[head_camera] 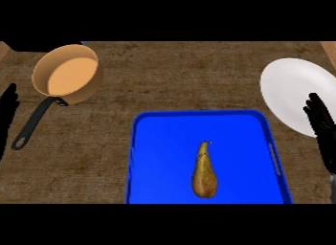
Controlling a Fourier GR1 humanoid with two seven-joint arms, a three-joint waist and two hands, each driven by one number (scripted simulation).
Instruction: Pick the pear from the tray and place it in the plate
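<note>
1. Desk (170,81): from my remote station I see a brown, mottled top that carries every item listed here.
2. Tray (156,158): blue, rectangular, with a raised rim; it sits at the desk's near edge, about midway between the desk's left and right sides.
3. Pear (204,172): yellow-brown, lying on its side inside the tray, near the tray's centre; its narrow stem end points toward the far edge of the desk and its broad end toward the near edge.
4. Plate (294,86): white and round, close to the desk's right edge, just beyond the tray's far right corner and apart from it; I see nothing on it.
5. Pan (66,74): orange, with a black handle running toward the near left, in the desk's far left area.
6. Left robot hand (1,127): at the desk's left edge, fingers straight and apart, holding nothing.
7. Right robot hand (327,131): at the desk's right edge, overlapping the plate's near rim in my view, fingers straight and apart, holding nothing.
</note>
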